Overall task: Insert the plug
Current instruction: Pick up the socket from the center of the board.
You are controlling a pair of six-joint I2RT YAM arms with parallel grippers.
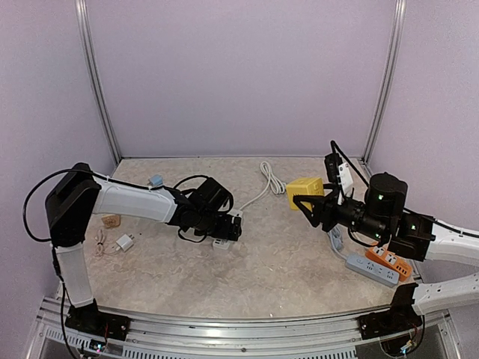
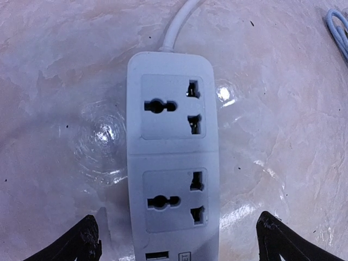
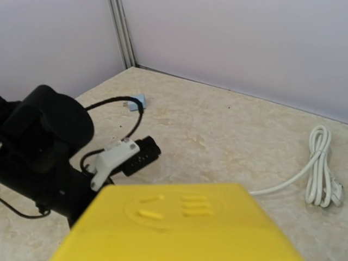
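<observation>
A white power strip [image 2: 173, 163] lies flat on the table with two empty sockets facing up; its cord [image 2: 179, 24] runs away at the top. My left gripper [image 2: 182, 242] hovers open over it, one black fingertip [image 2: 87, 242] on either side, touching nothing. In the top view that gripper [image 1: 228, 228] covers most of the strip [image 1: 221, 244]. My right gripper [image 1: 308, 200] is shut on a yellow cube-shaped plug [image 1: 305, 188], held above the table at the right. The plug [image 3: 179, 228] fills the bottom of the right wrist view and hides the fingers.
An orange power strip [image 1: 389, 263] and a grey-white one [image 1: 372, 269] lie under the right arm. A white charger [image 1: 124, 242], a tan piece [image 1: 111, 221] and a small blue item [image 1: 156, 180] sit at the left. The white cord is coiled [image 1: 268, 176] near the back wall.
</observation>
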